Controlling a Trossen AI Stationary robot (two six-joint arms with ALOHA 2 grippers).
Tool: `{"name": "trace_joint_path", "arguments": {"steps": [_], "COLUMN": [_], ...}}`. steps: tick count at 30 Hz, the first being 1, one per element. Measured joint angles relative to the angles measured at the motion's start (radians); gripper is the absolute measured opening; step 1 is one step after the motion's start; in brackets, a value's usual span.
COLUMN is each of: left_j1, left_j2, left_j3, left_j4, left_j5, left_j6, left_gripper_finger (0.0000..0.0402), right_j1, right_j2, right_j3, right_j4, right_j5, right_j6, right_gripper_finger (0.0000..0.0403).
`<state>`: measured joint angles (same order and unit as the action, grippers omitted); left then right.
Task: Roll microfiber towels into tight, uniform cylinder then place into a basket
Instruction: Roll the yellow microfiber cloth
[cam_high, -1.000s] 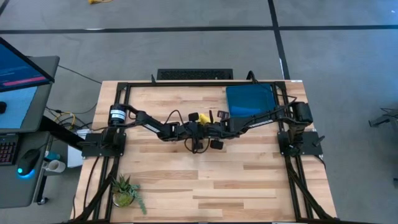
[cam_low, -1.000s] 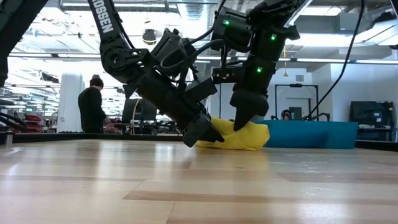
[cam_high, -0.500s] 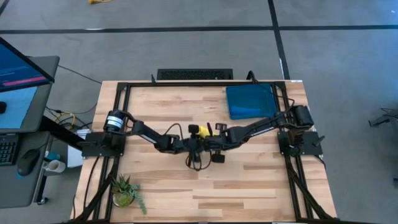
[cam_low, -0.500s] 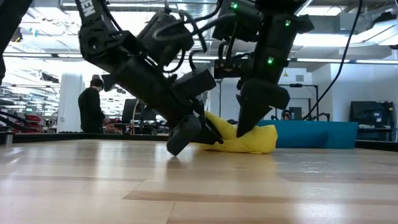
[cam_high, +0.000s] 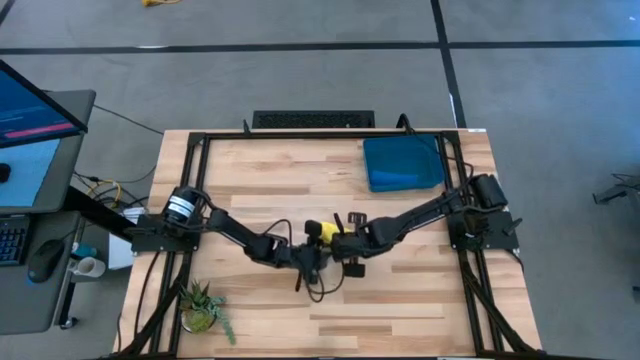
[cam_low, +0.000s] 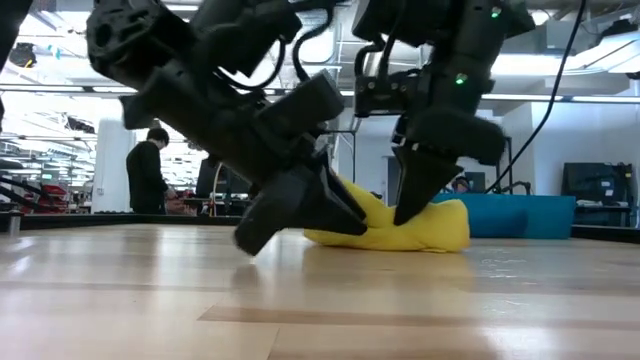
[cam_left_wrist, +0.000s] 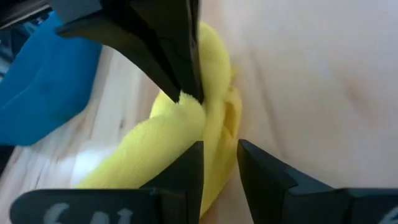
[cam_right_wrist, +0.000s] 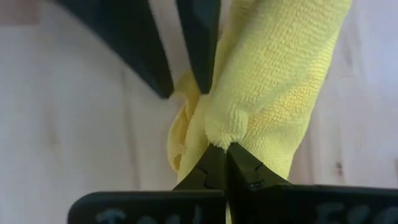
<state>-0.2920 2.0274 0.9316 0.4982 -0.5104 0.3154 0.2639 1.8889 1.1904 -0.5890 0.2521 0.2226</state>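
Note:
The yellow towel (cam_high: 322, 231) lies bunched into a thick roll on the wooden table near its middle; it also shows in the low view (cam_low: 415, 232). My left gripper (cam_left_wrist: 219, 149) and my right gripper (cam_right_wrist: 221, 150) meet at the same end of it, each shut on its cloth. In the low view the left gripper (cam_low: 300, 205) slants in from the left and the right gripper (cam_low: 420, 195) comes down from above. The teal basket (cam_high: 403, 163) stands at the far right. I cannot pick out a blue towel apart from it. My left gripper pinches bunched folds at the towel's end (cam_left_wrist: 214, 127) between its two fingers. The fingers slant down from the table's left. The towel rests on the table. My right gripper pinches a small bulge of folded cloth (cam_right_wrist: 225, 132) at the same end, between its fingertips. The fingers point down from above. The rest of the roll lies on the table beyond them.
A small potted plant (cam_high: 203, 305) stands at the near left corner. A dark frame (cam_high: 190, 150) runs along the table's edges. A person (cam_low: 148, 170) stands in the room behind the table. Bare wood lies to the near right.
Both grippers have gone toward the table's near edge, staying shut on the yellow towel. The towel has slid along the table with them, away from the basket.

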Motion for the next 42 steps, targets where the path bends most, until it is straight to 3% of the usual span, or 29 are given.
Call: {"name": "trace_joint_path", "arguments": {"steps": [7, 12, 16, 19, 24, 31, 42], "left_j1": [-0.002, -0.030, -0.017, 0.027, 0.123, 0.197, 0.200], "left_j2": [0.001, -0.041, -0.100, -0.122, -0.122, -0.126, -0.094], "left_j3": [0.004, 0.004, 0.004, 0.004, 0.004, 0.004, -0.027], "left_j4": [-0.018, -0.020, -0.023, -0.047, -0.040, -0.112, -0.154], "left_j5": [0.013, -0.184, -0.208, -0.170, 0.038, 0.212, 0.225], "left_j6": [-0.013, 0.081, 0.136, 0.123, 0.044, -0.035, -0.056], "left_gripper_finger": [0.0091, 0.0091, 0.0091, 0.0091, 0.0091, 0.0091, 0.0091], "right_j1": [-0.052, -0.063, -0.064, -0.061, -0.056, -0.057, -0.059], "right_j2": [0.000, -0.001, -0.002, -0.002, -0.002, -0.002, -0.002], "right_j3": [0.000, 0.000, 0.000, 0.000, 0.000, -0.002, -0.001], "right_j4": [-0.005, -0.005, -0.005, -0.004, -0.004, -0.012, -0.004], "right_j5": [0.006, -0.012, -0.023, -0.023, -0.023, -0.018, -0.016], "right_j6": [0.032, 0.031, 0.031, 0.031, 0.020, 0.015, 0.014], "right_gripper_finger": [0.0009, 0.0009, 0.0010, 0.0009, 0.0010, 0.0009, 0.0011]}}
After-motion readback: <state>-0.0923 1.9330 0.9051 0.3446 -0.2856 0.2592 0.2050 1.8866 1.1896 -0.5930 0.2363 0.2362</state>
